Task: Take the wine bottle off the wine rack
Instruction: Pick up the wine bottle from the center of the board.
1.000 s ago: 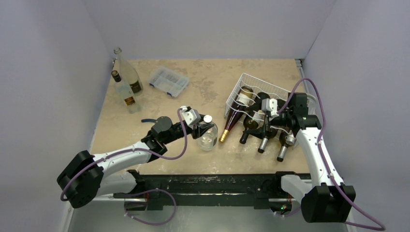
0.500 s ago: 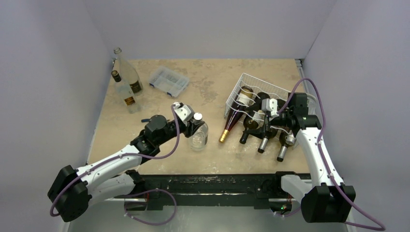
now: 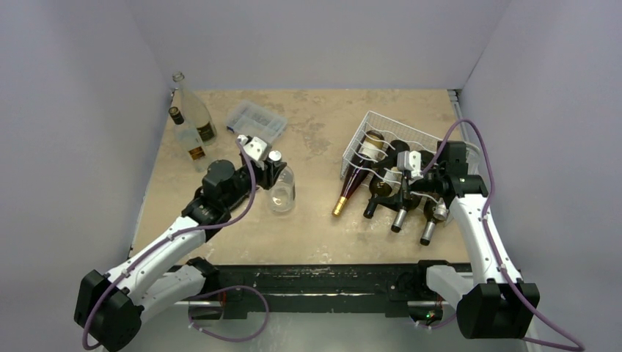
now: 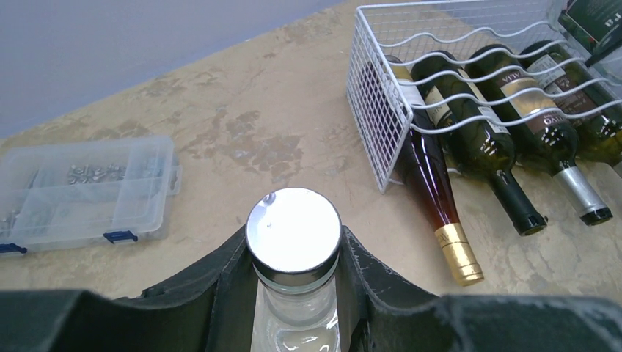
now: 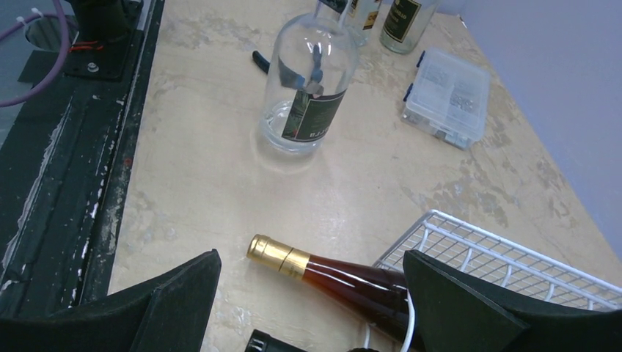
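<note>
Far left: 2 standing bottles are upright near the left wall.
Left of centre, far: compartment box, flat on the table, lid down.
Left gripper: nearly closed, pinching the neck of the clear bottle right under its silver cap.
Task's thing: that clear bottle is upright, off the rack and well left of it, near the box. I cannot tell if its base touches the table.
Centre-right: amber bottle pokes out under the rack's left side, with its gold capsule on the table.
Wine rack: on the right half, tilted, with 3 dark bottles in its wavy cradles, necks pointing near.
Right gripper: jaws spread as wide as they go, holding nothing, hovering over the rack's near-left edge.
Step in hand: likely parking the clear bottle on the left.
Doing it well: keep the neck vertical, pick a bare patch short of the box and the 2 bottles, lower until the base sits flat, and only then let the fingers part.
Watch: a high neck grip lets the body swing, so go slowly.
</note>
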